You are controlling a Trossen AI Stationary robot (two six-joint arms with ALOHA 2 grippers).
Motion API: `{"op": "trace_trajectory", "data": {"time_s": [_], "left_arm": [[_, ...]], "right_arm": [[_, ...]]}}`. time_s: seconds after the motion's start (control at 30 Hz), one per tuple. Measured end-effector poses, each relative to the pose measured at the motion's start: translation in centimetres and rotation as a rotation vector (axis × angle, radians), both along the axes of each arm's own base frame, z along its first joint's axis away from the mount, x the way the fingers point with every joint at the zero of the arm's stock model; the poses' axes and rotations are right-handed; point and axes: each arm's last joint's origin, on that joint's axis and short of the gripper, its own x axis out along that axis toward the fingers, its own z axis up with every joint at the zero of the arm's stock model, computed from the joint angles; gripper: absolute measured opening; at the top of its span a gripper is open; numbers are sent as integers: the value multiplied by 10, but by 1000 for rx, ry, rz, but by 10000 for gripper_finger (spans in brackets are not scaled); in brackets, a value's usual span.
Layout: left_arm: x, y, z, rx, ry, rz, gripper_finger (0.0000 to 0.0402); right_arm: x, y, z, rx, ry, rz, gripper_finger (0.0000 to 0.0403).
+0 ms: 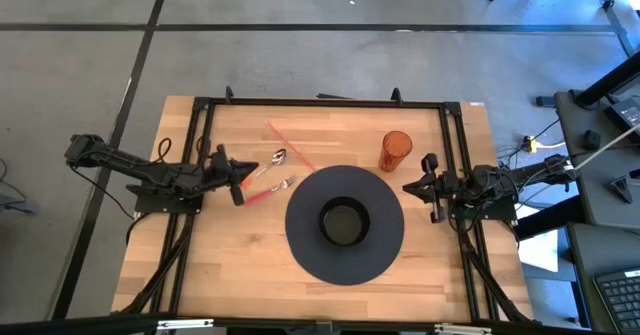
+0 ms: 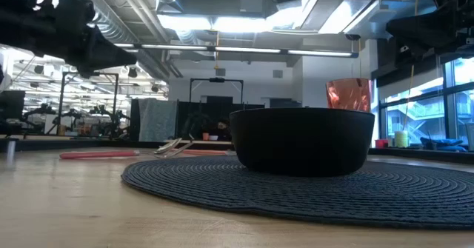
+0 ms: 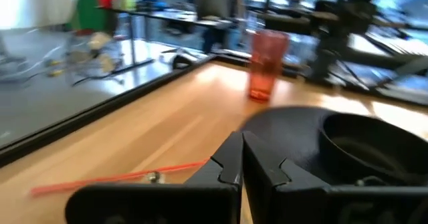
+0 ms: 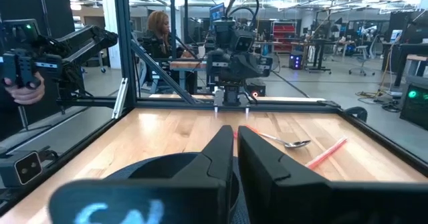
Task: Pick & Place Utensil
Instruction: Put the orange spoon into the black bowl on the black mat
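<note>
A metal spoon point(image 1: 278, 157) and a red-handled utensil point(image 1: 270, 190) lie flat on the wood left of a round black placemat point(image 1: 300, 260). A thin red stick point(image 1: 290, 145) lies beyond them. A black bowl point(image 1: 342, 222) stands on the mat's middle, and an orange cup point(image 1: 395, 150) stands by its far right rim. My left gripper point(image 1: 245, 170) is shut, raised just left of the utensils and pointing at the mat point(image 3: 242, 158). My right gripper point(image 1: 410, 187) is shut at the mat's right edge point(image 4: 235, 144), facing left.
A black metal frame point(image 1: 320, 102) borders the table's far and side edges. Bare wood point(image 1: 230, 265) lies near and left of the mat. In the low view the bowl point(image 2: 302, 138) hides much of the cup point(image 2: 349, 94). A person point(image 4: 160, 30) sits in the room behind.
</note>
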Motion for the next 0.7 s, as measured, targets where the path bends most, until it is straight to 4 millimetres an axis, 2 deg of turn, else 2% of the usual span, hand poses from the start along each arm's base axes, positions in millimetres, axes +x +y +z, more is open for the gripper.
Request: {"op": "trace_trajectory", "data": {"time_s": [0.2,0.37,0.53,0.7], "left_arm": [[0,1,1,-42,-29,55,5],[7,0,21,-59,-1,99,6],[23,7,44,-180,243,213,6],[48,22,45,-285,585,290,6]], "right_arm": [[0,0,0,5,0,-16,25],[0,0,0,5,0,-16,26],[0,-1,0,-9,-4,-25,26],[0,-1,1,8,-6,-42,26]]}}
